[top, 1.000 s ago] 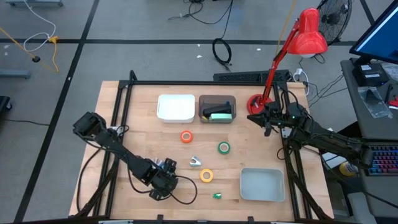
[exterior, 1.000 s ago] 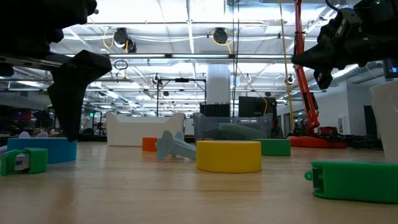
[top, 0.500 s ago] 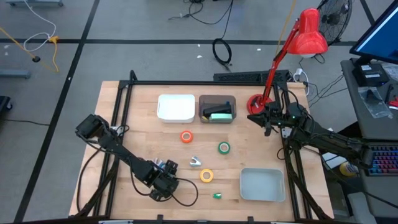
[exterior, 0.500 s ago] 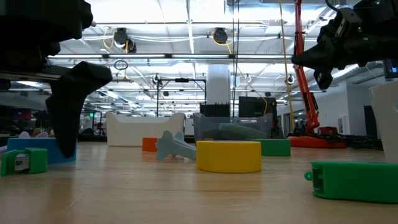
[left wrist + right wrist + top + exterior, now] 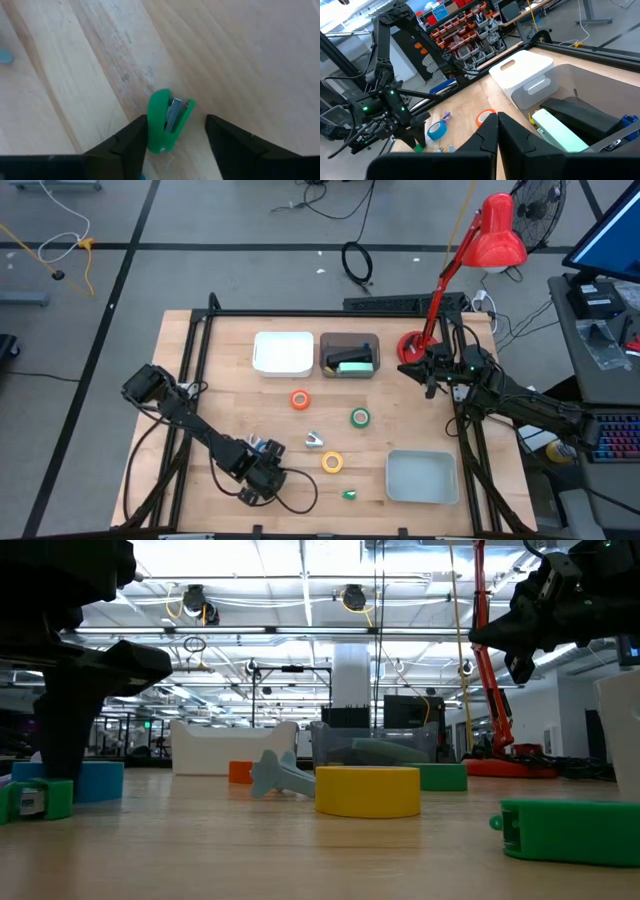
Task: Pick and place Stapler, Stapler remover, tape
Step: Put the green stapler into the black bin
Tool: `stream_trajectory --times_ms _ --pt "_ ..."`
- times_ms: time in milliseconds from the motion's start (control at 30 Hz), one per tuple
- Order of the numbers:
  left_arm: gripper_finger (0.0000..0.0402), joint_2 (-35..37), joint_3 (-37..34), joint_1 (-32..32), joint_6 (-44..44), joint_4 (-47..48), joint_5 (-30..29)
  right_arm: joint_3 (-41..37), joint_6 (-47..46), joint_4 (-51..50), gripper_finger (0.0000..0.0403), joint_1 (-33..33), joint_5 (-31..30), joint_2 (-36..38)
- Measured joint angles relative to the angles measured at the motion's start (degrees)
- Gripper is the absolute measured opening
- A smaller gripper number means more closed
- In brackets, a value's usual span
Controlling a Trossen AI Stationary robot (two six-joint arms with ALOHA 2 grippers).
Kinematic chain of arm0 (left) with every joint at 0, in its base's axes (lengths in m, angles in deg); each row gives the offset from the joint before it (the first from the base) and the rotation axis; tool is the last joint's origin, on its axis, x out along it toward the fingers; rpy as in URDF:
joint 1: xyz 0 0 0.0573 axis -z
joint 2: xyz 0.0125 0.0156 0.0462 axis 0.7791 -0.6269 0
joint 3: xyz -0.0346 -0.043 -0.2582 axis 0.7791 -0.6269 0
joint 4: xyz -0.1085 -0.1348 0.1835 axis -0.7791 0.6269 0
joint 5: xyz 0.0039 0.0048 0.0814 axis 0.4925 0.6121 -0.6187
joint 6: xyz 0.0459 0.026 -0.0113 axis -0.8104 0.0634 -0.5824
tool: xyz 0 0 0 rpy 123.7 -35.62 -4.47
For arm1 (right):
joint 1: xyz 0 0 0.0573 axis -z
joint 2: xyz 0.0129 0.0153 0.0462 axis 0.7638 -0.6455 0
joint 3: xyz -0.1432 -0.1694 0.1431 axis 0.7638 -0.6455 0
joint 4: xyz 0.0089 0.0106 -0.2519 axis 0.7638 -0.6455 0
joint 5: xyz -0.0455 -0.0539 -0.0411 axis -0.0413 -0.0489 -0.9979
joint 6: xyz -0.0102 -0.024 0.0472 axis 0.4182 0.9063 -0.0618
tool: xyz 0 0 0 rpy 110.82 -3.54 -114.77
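Observation:
My left gripper (image 5: 176, 137) points down over the table's near left, open, with a small green stapler (image 5: 167, 121) lying on the wood between its fingers; the low view shows that stapler (image 5: 38, 798) too. One finger (image 5: 131, 142) stands right beside it and the other (image 5: 222, 137) stands off with a gap. The blue tape (image 5: 88, 780) lies just behind. The orange tape (image 5: 299, 400), green tape (image 5: 359, 417) and yellow tape (image 5: 332, 463) lie flat mid-table, near a pale grey stapler remover (image 5: 314, 441). My right gripper (image 5: 497, 127) hangs shut above the far right. My left gripper comes at the small green stapler from above, pointing steeply down, one finger on each side of it. One finger (image 5: 137, 135) stands against the stapler's side (image 5: 151, 125); I cannot tell whether it touches. The stapler lies flat on the table.
A white bin (image 5: 283, 352) and a dark bin (image 5: 330, 356) holding a green stapler (image 5: 352, 363) stand at the far edge. A pale tray (image 5: 421, 477) sits near right, a second small green piece (image 5: 349, 494) left of it. A red lamp (image 5: 470, 260) rises far right.
My left gripper has sunk toward the table over the small green stapler. Its finger seen in the low view has come down until it stands at that stapler. Nothing on the table has moved.

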Motion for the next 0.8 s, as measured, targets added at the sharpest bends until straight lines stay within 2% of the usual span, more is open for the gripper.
stream_trajectory --times_ms 200,800 --pt "0.0156 0.0 0.0 0.0 0.0 0.5 0.3 0.0 -0.8 0.0 0.0004 0.0 0.0 0.0" --pt "0.0068 0.0 -0.1 -0.1 -0.1 1.2 1.1 0.0 -0.8 0.0 0.0004 0.0 0.0 0.0"
